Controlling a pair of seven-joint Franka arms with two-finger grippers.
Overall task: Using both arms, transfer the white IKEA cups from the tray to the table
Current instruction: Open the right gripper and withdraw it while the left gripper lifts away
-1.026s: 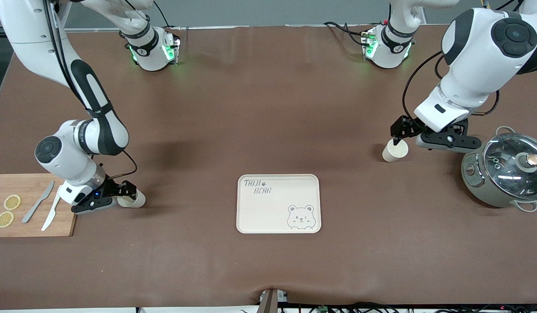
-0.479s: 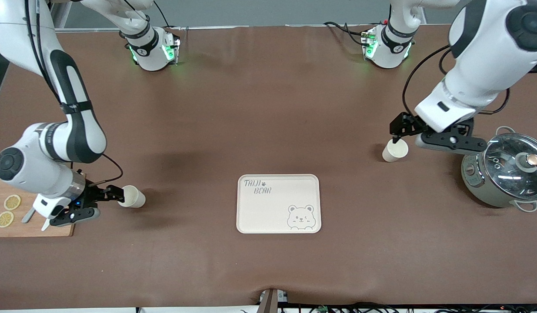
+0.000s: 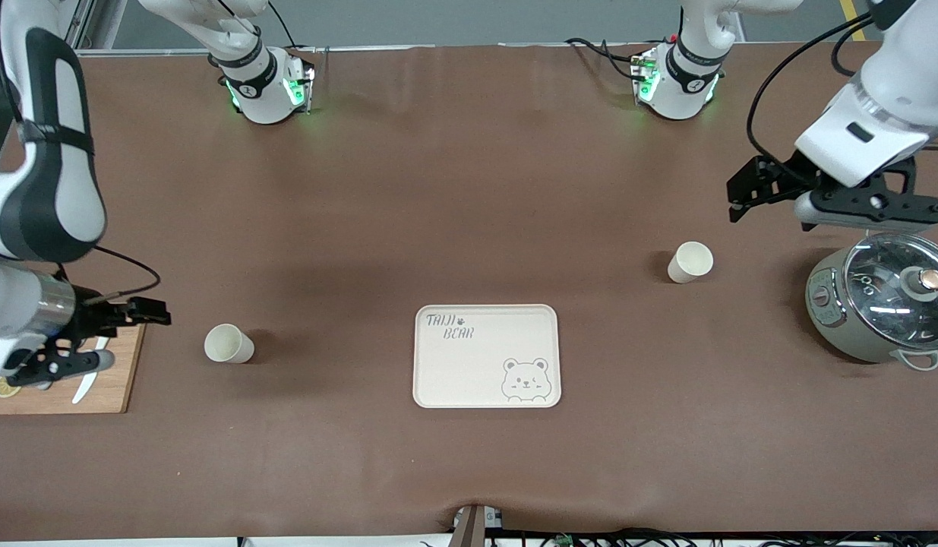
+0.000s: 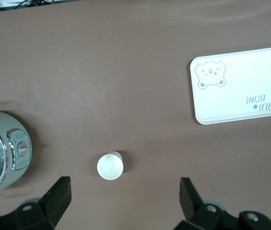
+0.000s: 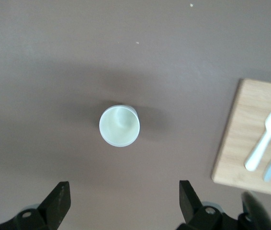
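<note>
Two white IKEA cups stand upright on the brown table, one on each side of the bear tray. One cup is toward the right arm's end and also shows in the right wrist view. The other cup is toward the left arm's end and also shows in the left wrist view. My right gripper is open and empty, up over the cutting board's edge, apart from its cup. My left gripper is open and empty, raised above the table beside the pot, apart from its cup.
A grey-green pot with a glass lid stands at the left arm's end. A wooden cutting board with knives and lemon slices lies at the right arm's end. The tray holds nothing.
Both grippers have drawn back from the cups and risen. The right gripper moved toward the cutting board, the left gripper toward its own end. Both cups stayed standing.
</note>
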